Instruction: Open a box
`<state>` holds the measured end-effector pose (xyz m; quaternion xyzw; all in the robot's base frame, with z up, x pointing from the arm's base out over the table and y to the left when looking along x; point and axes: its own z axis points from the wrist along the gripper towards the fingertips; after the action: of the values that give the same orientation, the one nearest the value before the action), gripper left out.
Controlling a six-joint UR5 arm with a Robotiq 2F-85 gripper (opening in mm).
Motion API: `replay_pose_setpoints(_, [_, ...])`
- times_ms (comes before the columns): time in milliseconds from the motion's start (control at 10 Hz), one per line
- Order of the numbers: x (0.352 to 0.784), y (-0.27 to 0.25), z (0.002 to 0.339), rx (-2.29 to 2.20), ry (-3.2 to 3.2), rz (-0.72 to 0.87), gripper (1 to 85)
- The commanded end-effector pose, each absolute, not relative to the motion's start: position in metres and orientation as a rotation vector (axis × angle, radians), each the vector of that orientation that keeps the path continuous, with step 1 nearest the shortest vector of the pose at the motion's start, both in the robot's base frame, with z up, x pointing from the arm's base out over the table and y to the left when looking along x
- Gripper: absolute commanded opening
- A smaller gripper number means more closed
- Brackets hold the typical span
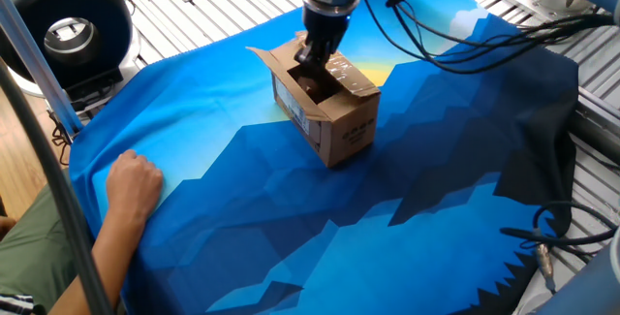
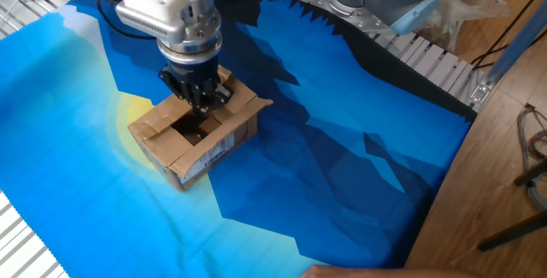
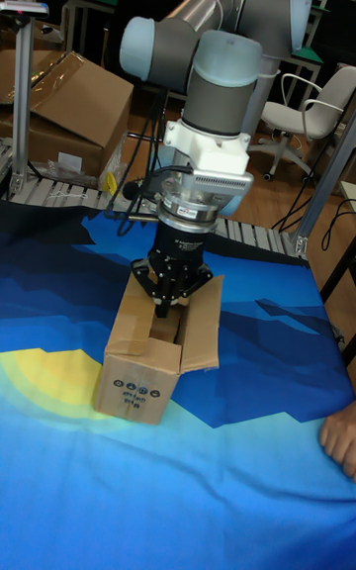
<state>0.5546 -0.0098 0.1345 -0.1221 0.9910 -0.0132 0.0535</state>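
Observation:
The box (image 1: 327, 111) is a small brown carton standing on the blue cloth, its top flaps spread and the dark inside showing. It also appears in the other fixed view (image 2: 195, 134) and the tall fixed view (image 3: 150, 352). My gripper (image 1: 314, 62) points straight down over the box's far flap, at the edge of the opening. Its dark fingertips (image 2: 205, 103) are pressed together, with nothing visible between them. The tall view shows the gripper (image 3: 162, 311) with its tips just inside the rim of the opening.
A person's hand (image 1: 134, 184) rests on the cloth at the near left, also seen at the tall view's right edge (image 3: 339, 441). A black round device (image 1: 68, 26) sits at the far left. Cables (image 1: 542, 242) lie at the right edge. A large cardboard carton (image 3: 69, 110) stands behind the table.

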Motion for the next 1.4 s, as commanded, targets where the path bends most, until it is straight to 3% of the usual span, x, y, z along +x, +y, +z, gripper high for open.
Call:
replay_pose_setpoints(0, [0.547, -0.036, 0.14, -0.395, 3.04, -0.158, 1.3])
replay_pose_setpoints(600, [0.531, -0.028, 0.173, -0.288, 3.173, -0.161, 1.3])
replay_pose_setpoints(1300, [0.513, -0.086, 0.174, -0.515, 3.118, -0.359, 1.3])
